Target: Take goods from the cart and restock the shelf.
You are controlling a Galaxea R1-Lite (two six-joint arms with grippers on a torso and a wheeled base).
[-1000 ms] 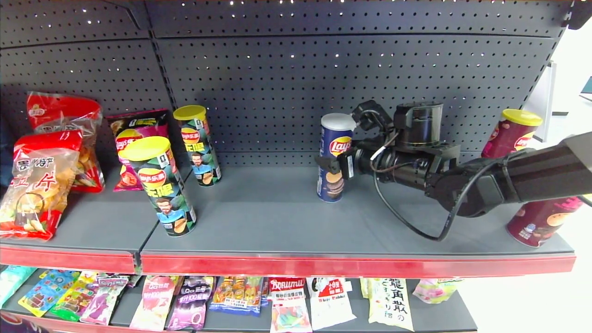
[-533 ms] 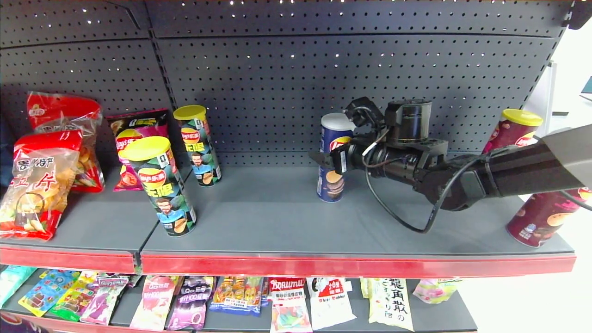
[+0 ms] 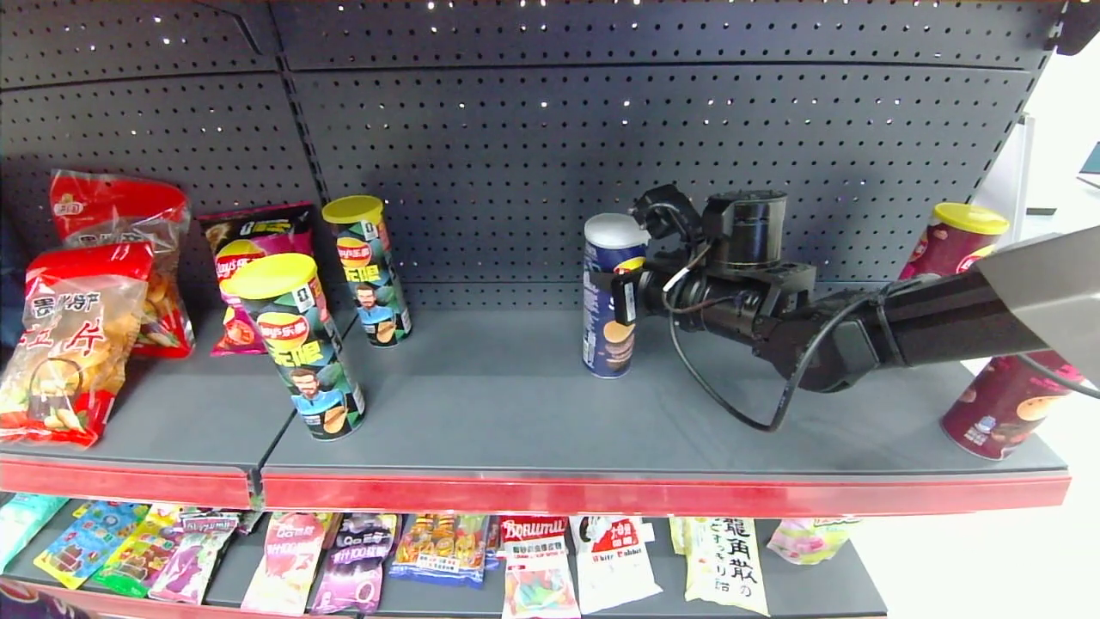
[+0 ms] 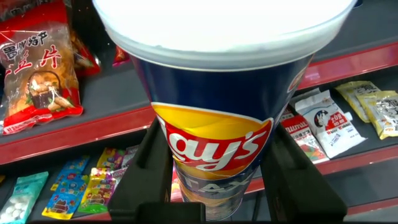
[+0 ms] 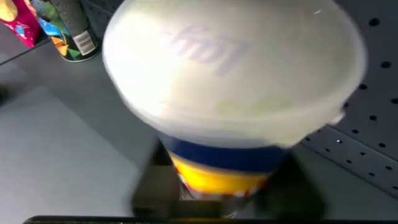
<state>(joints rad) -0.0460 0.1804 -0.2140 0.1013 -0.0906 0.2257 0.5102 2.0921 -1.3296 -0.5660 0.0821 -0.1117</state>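
Since a second ago the right gripper has gone from wide open to nearly shut around the blue can (image 3: 604, 340). The right gripper (image 3: 614, 297) is just closing on the middle of this can, one finger on each side. The can stands about upright, near the middle of the shelf's length and closer to the back edge than to the red front edge (image 3: 653, 494). I cannot tell if its bottom touches the board.

On its left the board is bare up to the two green cans (image 3: 301, 348), and it is bare also toward the front edge (good room there). On the right, the arm crosses over bare board up to the maroon cans (image 3: 1001, 404) at the right end. Behind the can, the pegboard (image 3: 516, 172) is close.

The left gripper (image 4: 214, 177) grips a second blue can (image 4: 211, 124), its fingers tight on both sides, out in front of the shelf.
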